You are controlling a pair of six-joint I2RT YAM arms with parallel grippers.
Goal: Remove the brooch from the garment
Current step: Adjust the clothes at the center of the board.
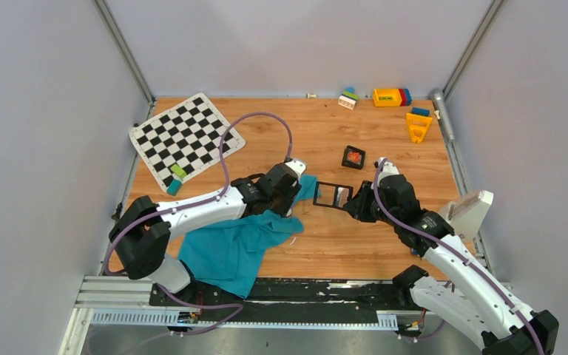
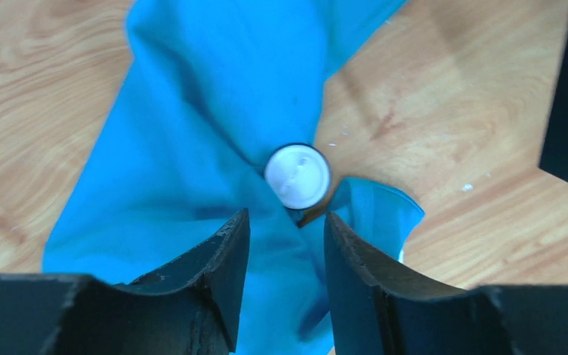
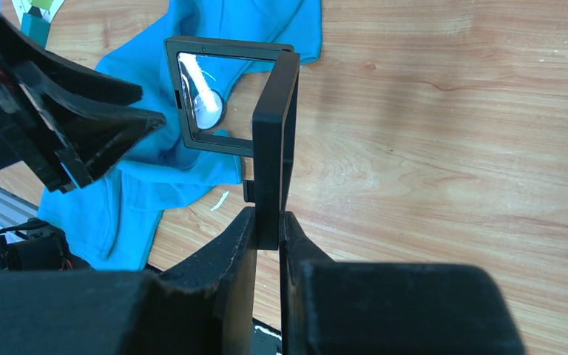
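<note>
On the wooden table point(image 1: 384, 244), near-left quarter: garment point(image 1: 225, 251), teal-blue soft fabric, crumpled, with one part reaching toward the table's middle beneath the left arm's wrist.

Brooch point(image 2: 297, 176): round, white face, dark rim. It sits on the garment where several folds gather, close to the fabric's edge, with bare wood just beside it (in the top view it is hidden under the left wrist).

Left gripper point(image 2: 287, 228): over the garment, jaws partway apart, nothing clamped. Its fingers point(image 2: 225, 255) stand either side of a fold of cloth, with the brooch just beyond their tips and not between them. Whether the tips touch the fabric cannot be told.

Right gripper point(image 3: 268, 222): closed tight on an open black frame box point(image 3: 275, 133), gripping one leaf by its edge. The other leaf, a frame with a clear pane, extends toward the garment (the brooch shows through the pane from the right wrist). The box sits just right of the left gripper.

Other items:
- Small black box point(image 1: 353, 157) with an orange-red inside, beyond the two grippers and apart from both.
- Black-and-white checkered mat point(image 1: 185, 137), far-left corner, with two small blocks, one green and one teal, at its near edge.
- Coloured toy blocks point(image 1: 387, 97), loosely grouped along the far-right edge.
</note>
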